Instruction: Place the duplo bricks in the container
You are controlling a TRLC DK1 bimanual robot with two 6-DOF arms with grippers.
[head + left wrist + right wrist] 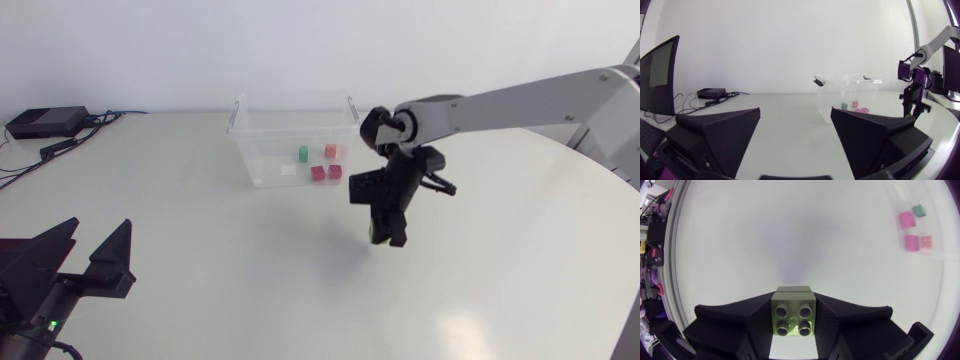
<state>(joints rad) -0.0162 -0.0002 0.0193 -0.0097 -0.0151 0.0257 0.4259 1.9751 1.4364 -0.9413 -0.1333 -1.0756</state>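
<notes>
Aloft, right pincer (pixel 386 231) tight around green 2x2 brick (pixel 793 314), studs toward wrist; left pincer (pixel 796 113) apart.

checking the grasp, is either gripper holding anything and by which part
The right gripper holds a light green duplo brick by its two opposite side walls, studs uncovered. The left gripper is open, holding nothing.

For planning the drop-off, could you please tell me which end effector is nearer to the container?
Right. The right end effector, shut on a green brick, hangs close in front of the container; the left end effector rests open, far to its left.
</notes>
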